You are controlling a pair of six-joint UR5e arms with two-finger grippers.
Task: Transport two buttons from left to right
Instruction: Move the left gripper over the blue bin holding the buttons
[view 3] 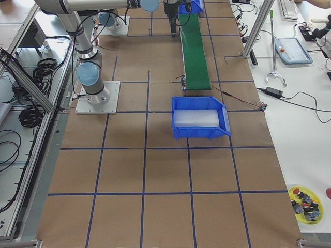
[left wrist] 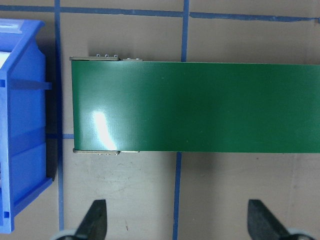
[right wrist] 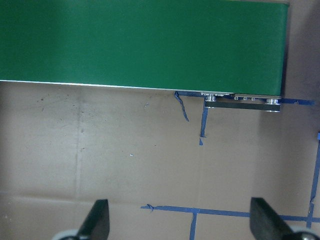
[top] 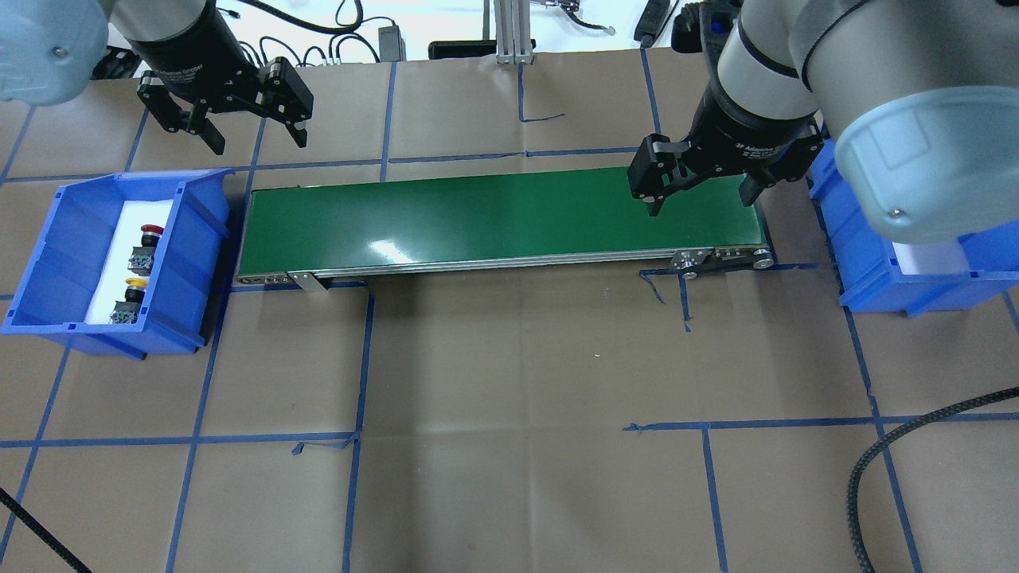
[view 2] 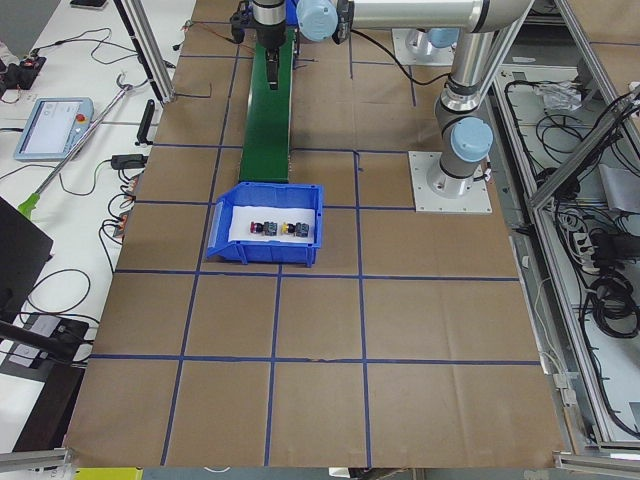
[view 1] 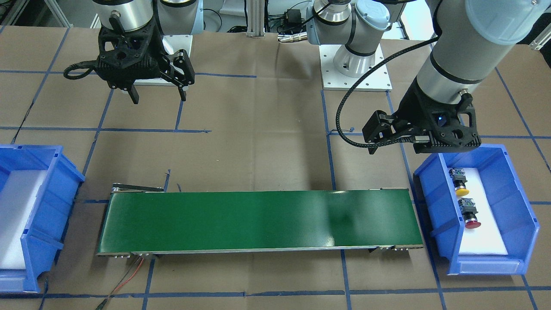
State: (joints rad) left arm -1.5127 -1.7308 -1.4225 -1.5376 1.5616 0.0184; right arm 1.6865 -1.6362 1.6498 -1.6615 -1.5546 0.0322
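The red-capped button point(top: 146, 243) and the yellow-capped button point(top: 131, 296) lie side by side on white foam in the left blue bin point(top: 64, 239). They also show in the front-facing view, yellow point(view 1: 459, 183) and red point(view 1: 469, 215), and in the exterior left view point(view 2: 280, 229). My left gripper point(top: 255, 137) is open and empty, up in the air beyond the bin's far corner; the left wrist view point(left wrist: 177, 222) shows its spread fingers. My right gripper point(top: 702, 197) is open and empty above the table beside the right end of the green conveyor belt point(top: 501, 215).
The right blue bin point(view 1: 43, 202) holds only white foam; it also shows in the exterior right view point(view 3: 201, 132). The belt lies between the two bins. A yellow dish point(view 3: 305, 204) with several spare buttons sits on a side table. Blue tape lines cross the brown table.
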